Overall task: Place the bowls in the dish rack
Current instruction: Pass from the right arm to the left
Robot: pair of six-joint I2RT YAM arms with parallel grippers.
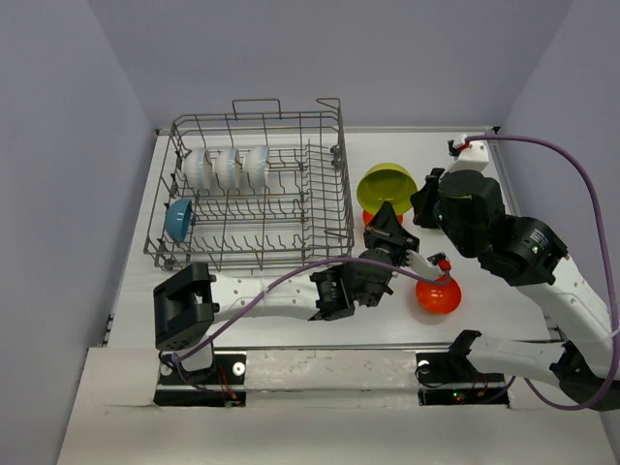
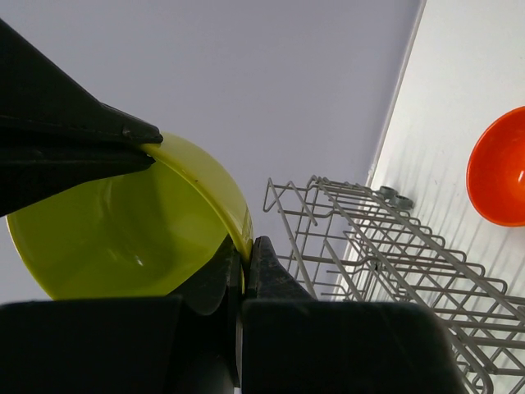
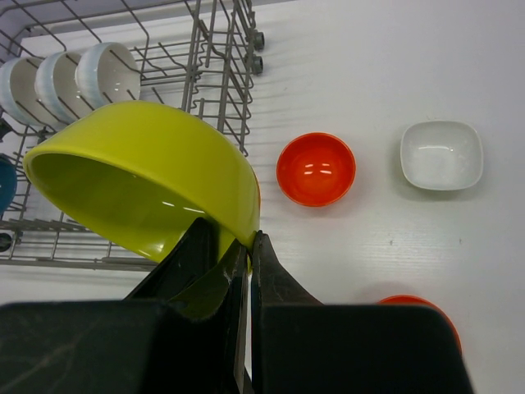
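Note:
A yellow-green bowl [image 1: 387, 186] hangs tilted just right of the dish rack [image 1: 254, 254], held from two sides. My left gripper [image 1: 386, 219] is shut on its near rim, pinching the rim [image 2: 243, 234] between both fingers. My right gripper [image 1: 415, 197] is shut on the right rim [image 3: 246, 222]; its black fingers [image 2: 74, 139] show in the left wrist view. Three white bowls [image 1: 228, 167] and a blue bowl [image 1: 179, 219] stand in the rack. An orange-red bowl [image 1: 438, 294] lies on the table, with another [image 3: 316, 168] and a white bowl [image 3: 440, 154] in the right wrist view.
The rack's right wall stands close to the held bowl. A purple cable [image 1: 291, 276] runs along the left arm, which lies across the near table. Walls close in the table at the back and sides.

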